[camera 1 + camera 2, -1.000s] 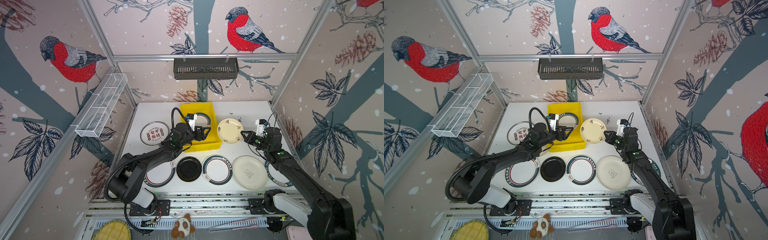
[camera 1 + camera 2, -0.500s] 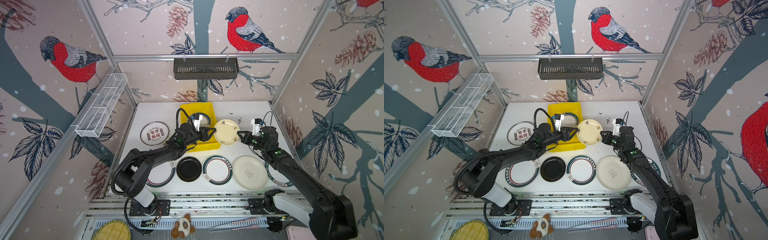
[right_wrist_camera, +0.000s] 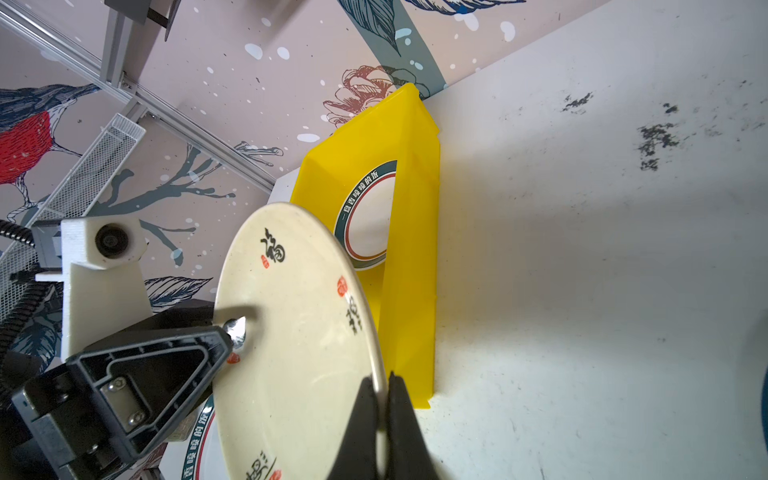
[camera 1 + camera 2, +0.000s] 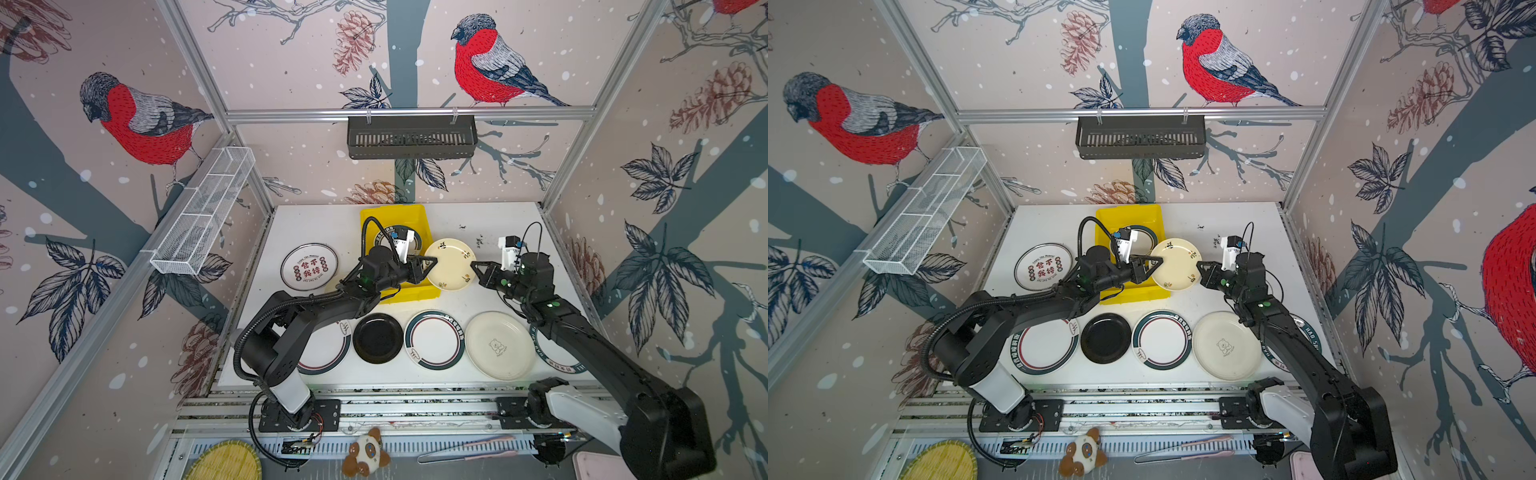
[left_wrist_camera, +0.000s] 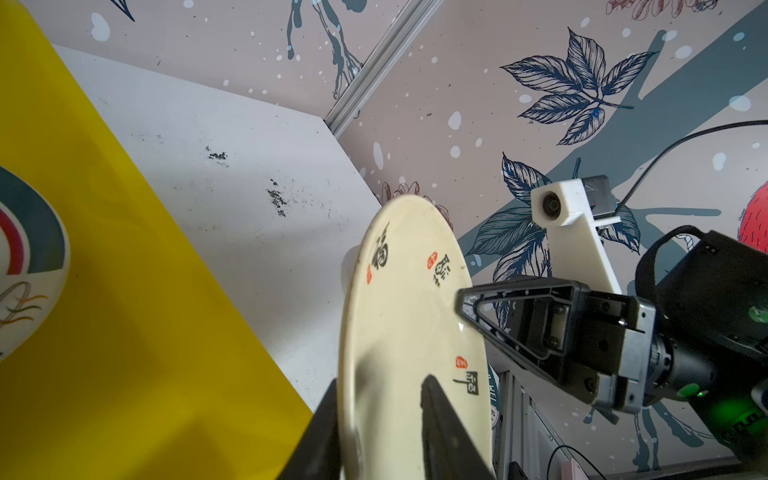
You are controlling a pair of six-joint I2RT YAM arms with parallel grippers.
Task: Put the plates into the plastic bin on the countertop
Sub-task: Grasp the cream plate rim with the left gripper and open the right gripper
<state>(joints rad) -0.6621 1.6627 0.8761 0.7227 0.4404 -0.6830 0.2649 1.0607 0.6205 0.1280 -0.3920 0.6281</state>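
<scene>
**When it takes two to lift one**

Though the countertop (image 4: 324,224) fills only part of my feed, I start there: the yellow plastic bin (image 4: 415,212) sits at the back with one banded plate (image 3: 365,216) inside. Just right of it, the cream plate (image 4: 451,264) hangs off the surface. My right gripper (image 3: 384,380) is pinched on its rim. My left gripper (image 4: 430,262) straddles the opposite rim, but I can't tell if it's clamped.

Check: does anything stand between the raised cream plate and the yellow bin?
Only the left gripper, at the cream plate's bin-side rim, above the bin. A banded plate lies in the bin's far half.
</scene>
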